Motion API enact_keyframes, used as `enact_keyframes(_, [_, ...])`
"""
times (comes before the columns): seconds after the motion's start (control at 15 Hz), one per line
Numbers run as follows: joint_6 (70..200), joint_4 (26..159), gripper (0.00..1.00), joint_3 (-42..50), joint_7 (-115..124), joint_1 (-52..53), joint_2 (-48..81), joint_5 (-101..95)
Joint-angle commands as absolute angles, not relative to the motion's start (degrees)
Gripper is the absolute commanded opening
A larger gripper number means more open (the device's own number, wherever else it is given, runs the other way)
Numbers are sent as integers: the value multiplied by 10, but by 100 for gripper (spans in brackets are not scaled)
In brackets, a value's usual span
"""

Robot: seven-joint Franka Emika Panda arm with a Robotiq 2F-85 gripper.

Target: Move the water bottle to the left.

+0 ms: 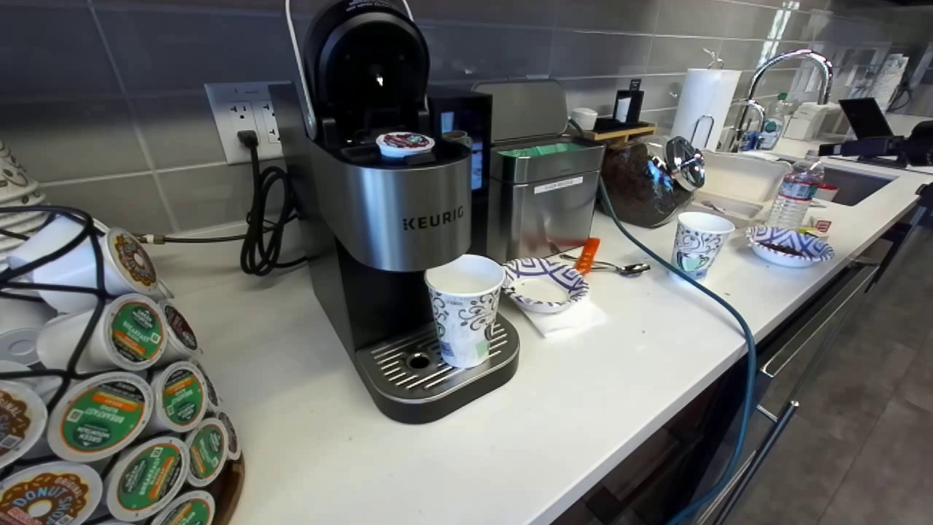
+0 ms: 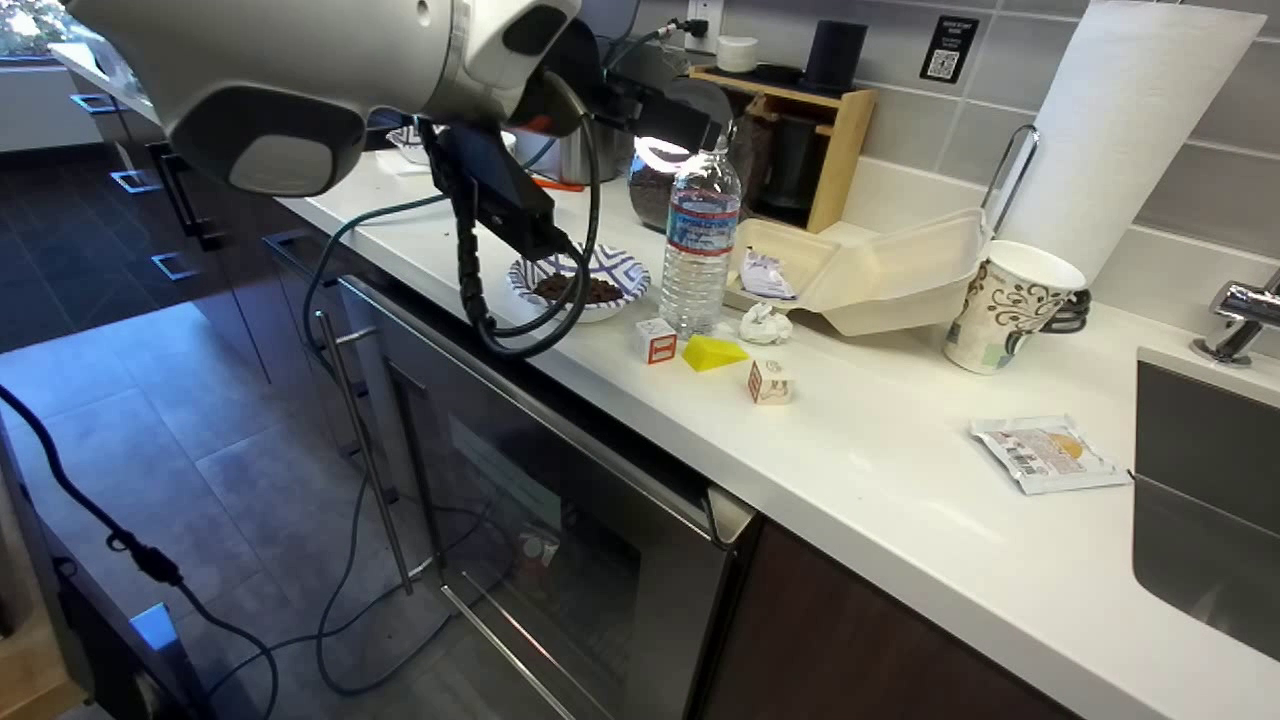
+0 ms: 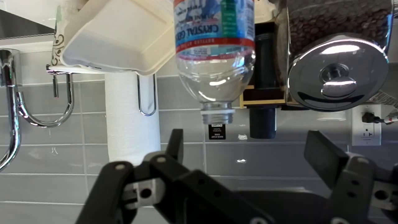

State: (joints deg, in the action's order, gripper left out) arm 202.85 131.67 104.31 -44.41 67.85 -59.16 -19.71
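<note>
The water bottle is clear plastic with a blue and red label and a bare threaded neck. It stands upright on the white counter in both exterior views point(image 1: 796, 193) point(image 2: 698, 240). In the wrist view, which is upside down, the bottle point(image 3: 214, 65) hangs from the top edge with its neck pointing down. My gripper point(image 3: 244, 143) is open and empty, with its two dark fingers wide apart. The neck lies just short of the fingertips, nearer the finger at picture left, apart from both. In an exterior view, a dark finger is close to the bottle's top; the jaws are partly hidden.
Beside the bottle are a patterned bowl point(image 2: 635, 275) with dark grounds, letter blocks point(image 2: 656, 342), a yellow block point(image 2: 712, 353) and an open takeout box point(image 2: 890, 290). A coffee-bean jar point(image 3: 339, 74) and paper-towel roll point(image 3: 133, 124) stand behind. A cup point(image 1: 702, 244) and hose point(image 1: 729, 306) are nearby.
</note>
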Motion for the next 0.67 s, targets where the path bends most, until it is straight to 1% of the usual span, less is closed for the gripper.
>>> enact_keyframes(0.0, [2085, 1300, 100, 1077, -439, 717, -605, -213])
enact_keyframes(0.53, [2159, 1289, 100, 1127, -436, 770, -577, -194])
enact_keyframes(0.6, [2142, 1298, 100, 1112, -426, 751, -583, -210])
